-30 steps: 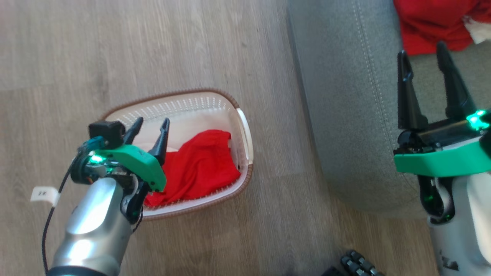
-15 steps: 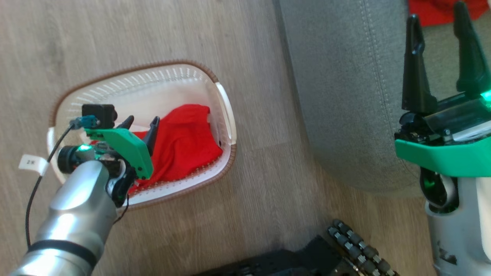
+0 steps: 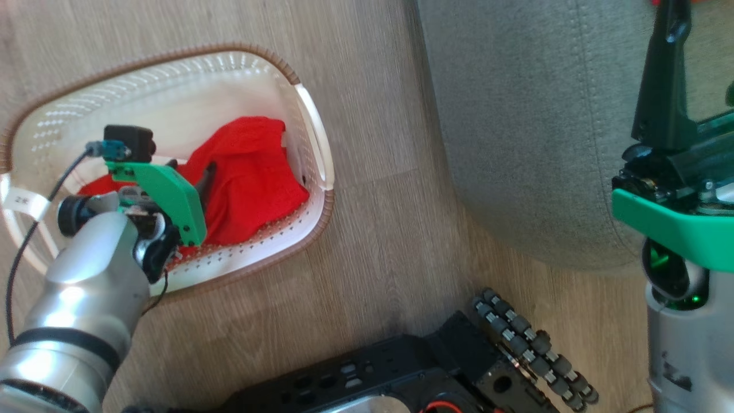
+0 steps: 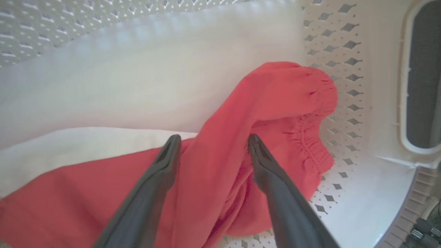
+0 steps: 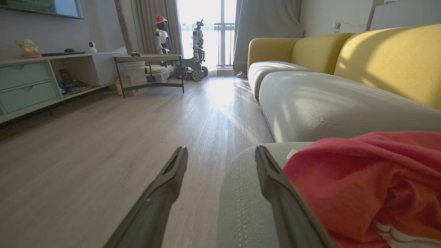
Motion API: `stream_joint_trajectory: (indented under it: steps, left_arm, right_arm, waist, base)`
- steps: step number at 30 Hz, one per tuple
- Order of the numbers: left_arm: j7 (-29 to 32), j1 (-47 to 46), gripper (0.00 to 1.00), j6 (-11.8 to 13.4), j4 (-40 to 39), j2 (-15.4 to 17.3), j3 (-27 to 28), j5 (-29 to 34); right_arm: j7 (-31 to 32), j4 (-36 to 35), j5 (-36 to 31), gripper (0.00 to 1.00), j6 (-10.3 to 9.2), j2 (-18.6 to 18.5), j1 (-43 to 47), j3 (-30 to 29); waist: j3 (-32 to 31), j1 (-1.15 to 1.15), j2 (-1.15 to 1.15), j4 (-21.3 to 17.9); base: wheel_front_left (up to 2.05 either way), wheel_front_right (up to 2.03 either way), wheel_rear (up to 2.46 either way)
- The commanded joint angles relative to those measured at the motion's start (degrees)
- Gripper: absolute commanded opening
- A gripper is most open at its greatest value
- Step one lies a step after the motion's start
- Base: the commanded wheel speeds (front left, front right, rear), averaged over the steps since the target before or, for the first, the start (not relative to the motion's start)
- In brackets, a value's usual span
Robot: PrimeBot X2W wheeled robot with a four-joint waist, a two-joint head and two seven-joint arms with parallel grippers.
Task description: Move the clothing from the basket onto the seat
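Clothing lies in two places. One red garment [image 3: 246, 172] is bunched in the basket [image 3: 172, 74] at the upper left of the head view, heaped toward the basket's right end by the white handle [image 3: 314, 137]. The basket stands on the wooden floor [image 3: 378, 103], apart from the seat [image 3: 516, 143], which fills the upper right.

The left gripper [image 3: 189, 170] is down inside the basket with its jaws spread wide. In the left wrist view a raised fold of that garment runs up between the two fingers [image 4: 162, 172]. The gathered waistband [image 4: 306, 137] lies just beyond the right-hand one, against the perforated wall. White fabric [image 4: 86, 144] shows beside the red at the left. The fold is not clamped, and I cannot tell whether the fingertips press the cloth.

The right gripper [image 5: 221, 150] also has its jaws wide and holds nothing. In the right wrist view its fingers straddle the stitched corner of the seat. The second red garment [image 5: 361, 179], with white bands at its lower edge, lies on the seat at the lower right of that frame, just beside the right-hand finger. Yellow back cushions [image 5: 396, 58] rise behind. At the bottom of the head view sits the robot's black base [image 3: 373, 373] with a roller wheel [image 3: 533, 344].
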Motion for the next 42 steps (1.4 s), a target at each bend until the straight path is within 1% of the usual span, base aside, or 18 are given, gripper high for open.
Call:
stream_joint_trajectory:
  steps: [1,6,14,18,19,20,21,29,34,42]
  left_arm:
    - [0.1,-0.1,1.00,-0.3,0.0,1.8,0.6,-0.7]
    - [2.5,-1.5,1.00,-0.3,1.8,2.3,-1.4,-2.4]
    - [8.3,-3.1,1.00,-0.3,5.6,3.0,-5.5,-2.9]
    - [10.5,-3.9,1.00,-0.3,5.9,2.9,-7.3,-3.1]
    - [10.8,-4.0,0.89,-0.3,5.8,2.9,-7.6,-3.3]
    - [10.6,-4.0,0.48,-0.3,5.6,2.9,-7.9,-3.5]
    - [10.2,-4.1,0.00,-0.3,5.4,2.9,-8.2,-3.7]
    - [7.9,-4.2,0.00,-0.4,4.7,3.1,-10.1,-5.3]
    - [6.6,-4.1,0.00,-0.4,4.1,2.6,-11.1,-6.8]
    - [0.1,-1.1,0.00,-0.4,1.9,1.0,-13.3,-8.9]
  right_arm:
    - [-0.3,-2.5,-0.5,1.00,-0.01,0.3,0.2,0.6]
    - [-0.3,-3.4,-1.1,1.00,-0.01,0.6,0.0,1.3]
    - [-0.3,-4.0,-1.3,1.00,-0.01,0.8,0.5,1.6]
    - [-0.3,-4.3,-1.7,1.00,-0.01,0.9,0.9,1.9]
    - [-0.3,-4.3,-1.8,1.00,-0.01,0.9,0.9,1.8]
    - [-0.3,-4.3,-1.8,1.00,-0.01,0.9,1.0,1.8]
    - [-0.3,-4.2,-1.8,1.00,-0.01,1.0,1.0,1.8]
    - [-0.3,-3.6,-1.9,1.00,-0.01,1.0,0.7,1.9]
    - [-0.3,-3.1,-2.0,1.00,-0.01,1.0,0.4,1.8]
    - [-0.3,-1.0,-1.6,1.00,-0.01,-0.2,1.1,1.1]
  waist:
    - [1.7,-0.01,0.00,-0.5]
    - [3.7,-0.01,0.00,-1.4]
    - [5.2,-0.01,0.00,-2.3]
    - [5.8,-0.01,0.00,-2.4]
    - [5.8,-0.01,0.00,-2.4]
    - [5.8,-0.01,0.00,-2.3]
    - [5.7,-0.01,0.00,-2.3]
    - [4.3,-0.01,0.00,-2.0]
    - [2.6,-0.01,0.00,-1.4]
    - [-5.4,-0.01,0.00,0.6]
  base:
    - [0.00,0.00,0.00]
    - [0.00,0.00,0.00]
    - [0.00,0.00,0.00]
    - [0.00,0.00,0.00]
    - [0.00,0.00,0.00]
    - [0.00,0.00,0.00]
    - [0.00,0.00,0.00]
    - [0.00,0.00,0.00]
    - [0.00,0.00,0.00]
    - [0.00,0.00,0.00]
